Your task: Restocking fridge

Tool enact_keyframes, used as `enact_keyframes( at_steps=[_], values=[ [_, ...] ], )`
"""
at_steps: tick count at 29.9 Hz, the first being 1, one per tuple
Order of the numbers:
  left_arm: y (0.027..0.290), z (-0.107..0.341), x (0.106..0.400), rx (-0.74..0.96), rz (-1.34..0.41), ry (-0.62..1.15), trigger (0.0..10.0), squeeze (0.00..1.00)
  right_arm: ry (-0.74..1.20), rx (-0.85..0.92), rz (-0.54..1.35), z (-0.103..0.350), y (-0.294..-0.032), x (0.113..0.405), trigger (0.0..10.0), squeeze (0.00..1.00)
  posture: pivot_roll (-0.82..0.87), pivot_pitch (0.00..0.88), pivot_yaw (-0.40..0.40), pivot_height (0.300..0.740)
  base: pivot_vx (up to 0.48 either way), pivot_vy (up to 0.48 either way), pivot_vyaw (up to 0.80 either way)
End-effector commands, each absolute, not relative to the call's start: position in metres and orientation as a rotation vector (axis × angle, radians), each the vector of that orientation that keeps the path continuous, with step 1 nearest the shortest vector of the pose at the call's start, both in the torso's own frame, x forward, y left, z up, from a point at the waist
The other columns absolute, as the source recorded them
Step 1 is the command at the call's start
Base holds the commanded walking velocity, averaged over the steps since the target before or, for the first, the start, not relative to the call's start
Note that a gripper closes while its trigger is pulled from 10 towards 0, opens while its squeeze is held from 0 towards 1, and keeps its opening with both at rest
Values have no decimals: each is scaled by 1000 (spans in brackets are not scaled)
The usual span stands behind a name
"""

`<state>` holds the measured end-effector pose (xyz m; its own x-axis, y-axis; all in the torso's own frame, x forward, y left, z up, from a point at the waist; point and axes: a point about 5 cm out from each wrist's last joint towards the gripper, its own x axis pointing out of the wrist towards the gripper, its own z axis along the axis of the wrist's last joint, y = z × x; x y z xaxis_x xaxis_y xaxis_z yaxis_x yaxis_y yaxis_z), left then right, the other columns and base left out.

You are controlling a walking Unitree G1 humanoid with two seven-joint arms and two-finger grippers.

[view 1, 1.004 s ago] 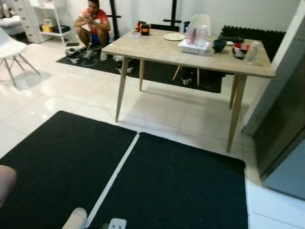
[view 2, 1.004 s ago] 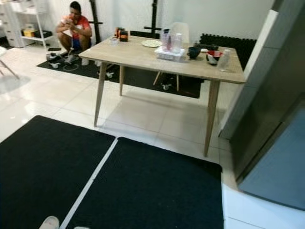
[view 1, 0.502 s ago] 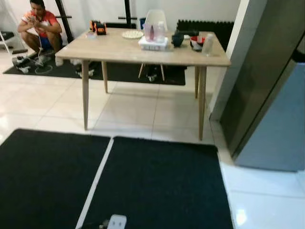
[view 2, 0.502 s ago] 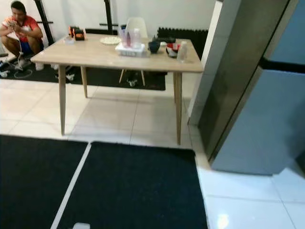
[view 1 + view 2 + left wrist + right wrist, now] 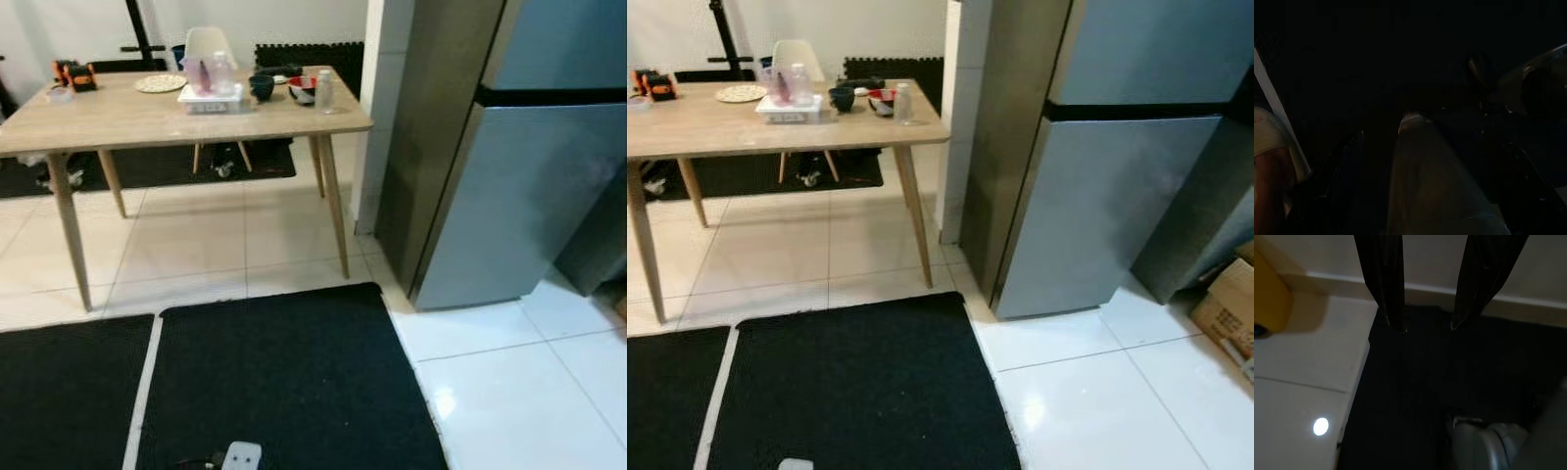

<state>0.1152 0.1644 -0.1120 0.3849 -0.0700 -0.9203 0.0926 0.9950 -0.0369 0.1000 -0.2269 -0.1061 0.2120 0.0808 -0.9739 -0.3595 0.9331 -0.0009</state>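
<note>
Both my pincers hang down by my sides: my right gripper [image 5: 1427,325] has its two black fingers apart with nothing between them, above the black mat [image 5: 1449,377], and my left one is too dark for me to tell. I have turned to my right, so the fridge [image 5: 1097,186] is now in front of me with its doors closed. The food tray [image 5: 211,98] waits on the wooden table [image 5: 137,117] to my left, so no food is in yet.

Grey two-door fridge [image 5: 1117,186] with a black band at right, pale wood table [image 5: 147,117] upper left, black mats [image 5: 274,382] parted by a white strip at bottom, glossy cream tiled floor [image 5: 1097,401], brown cardboard box [image 5: 1229,304] at right edge.
</note>
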Motion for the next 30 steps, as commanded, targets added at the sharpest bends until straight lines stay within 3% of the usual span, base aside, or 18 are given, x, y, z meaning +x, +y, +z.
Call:
enact_keyframes(
  at_steps=[1, 30],
  values=[
    [163, -113, 111, 25, -113, 1190, 10000, 0, 1310, -239, 302, -105, -227, 104, 10000, 0, -97, 0, -9, 740, 0, 0, 0],
    [163, -113, 111, 33, -123, 1193, 10000, 0, 1302, -236, 320, -104, -228, 107, 10000, 0, -88, 0, -17, 740, 270, 0, 0]
  ],
)
